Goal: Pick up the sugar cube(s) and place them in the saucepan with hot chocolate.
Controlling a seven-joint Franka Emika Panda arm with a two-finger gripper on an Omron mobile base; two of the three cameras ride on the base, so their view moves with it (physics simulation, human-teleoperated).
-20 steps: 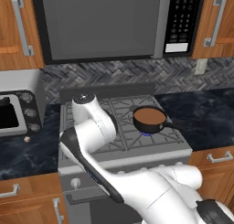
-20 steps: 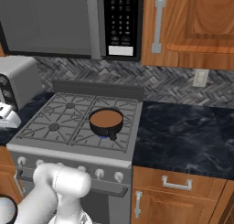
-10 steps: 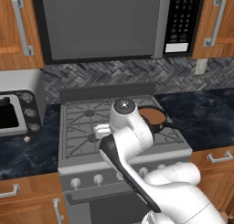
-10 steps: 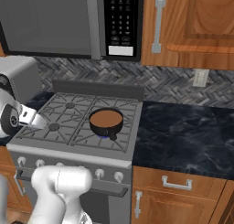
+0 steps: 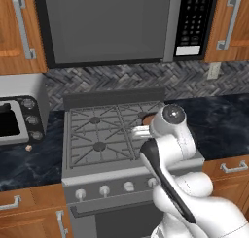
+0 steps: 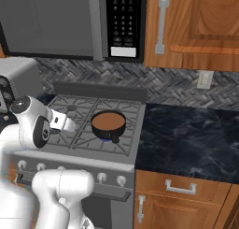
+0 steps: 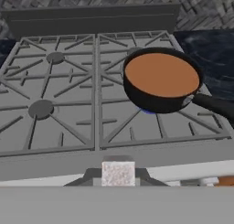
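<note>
In the hand view an off-white sugar cube (image 7: 118,173) sits pinched between the fingertips of my gripper (image 7: 118,176), which is shut on it. The gripper hovers over the stove's front edge. The dark grey saucepan (image 7: 162,79) of brown hot chocolate stands on the front right burner, ahead and to the right, its black handle (image 7: 215,104) pointing right. In the right base view the gripper (image 6: 72,125) is left of the saucepan (image 6: 108,123). My arm hides most of the saucepan (image 5: 147,119) in the left base view. A light tan sugar cube (image 5: 28,147) lies on the left counter.
The stove's grey grates (image 7: 59,95) span the cooktop, with knobs (image 5: 104,191) along its front. A toaster oven (image 5: 17,120) stands on the left counter. A microwave (image 6: 70,22) hangs over the stove. Dark marble counter (image 6: 191,139) stretches to the right.
My arm has swung from the left counter rightward across the stove front, bringing the gripper close to the saucepan. The saucepan and the tan cube have stayed put.
</note>
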